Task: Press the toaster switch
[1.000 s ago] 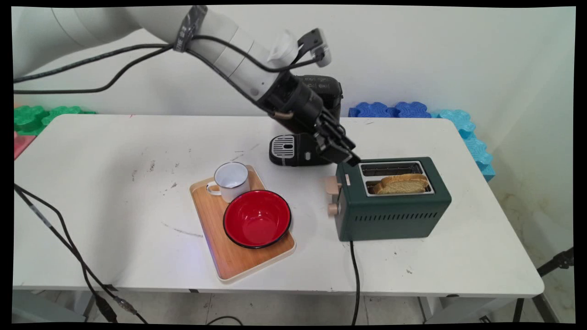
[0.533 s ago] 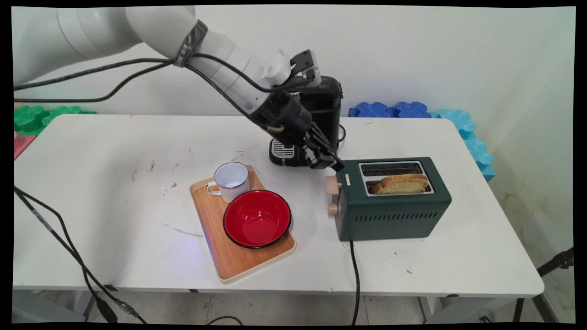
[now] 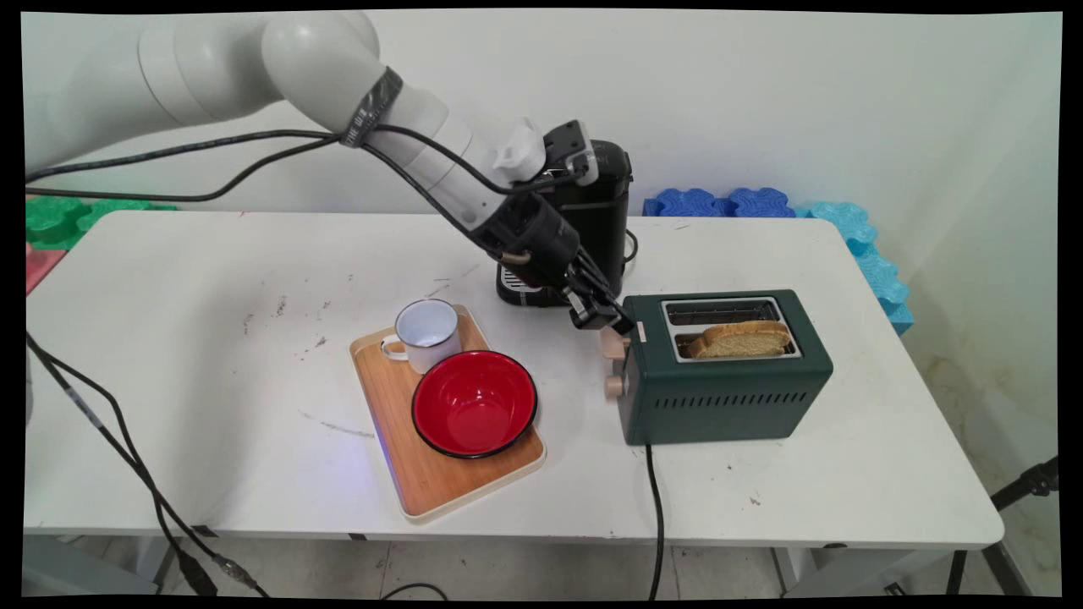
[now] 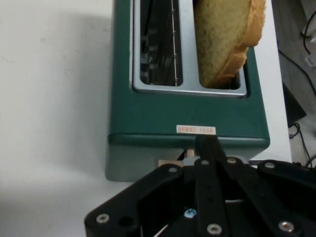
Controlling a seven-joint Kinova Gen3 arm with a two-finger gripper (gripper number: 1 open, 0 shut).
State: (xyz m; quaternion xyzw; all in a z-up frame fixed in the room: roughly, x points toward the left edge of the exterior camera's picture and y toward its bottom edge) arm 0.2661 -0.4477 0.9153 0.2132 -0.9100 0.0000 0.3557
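Lowered leftward off the toaster's top, the black gripper (image 3: 611, 322) now hangs with fingers pressed together just above the cream lever (image 3: 612, 342) on the boxy dark-green toaster (image 3: 728, 397), whose near slot holds a porous bread slice (image 3: 740, 339).

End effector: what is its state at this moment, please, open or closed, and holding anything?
End effector: closed, holding nothing, its tips at the lever on the toaster's end.

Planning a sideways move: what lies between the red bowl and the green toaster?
Only bare white table, as the main view shows. The red bowl sits on the wooden tray; the toaster stands apart, with the gripper above its lever.
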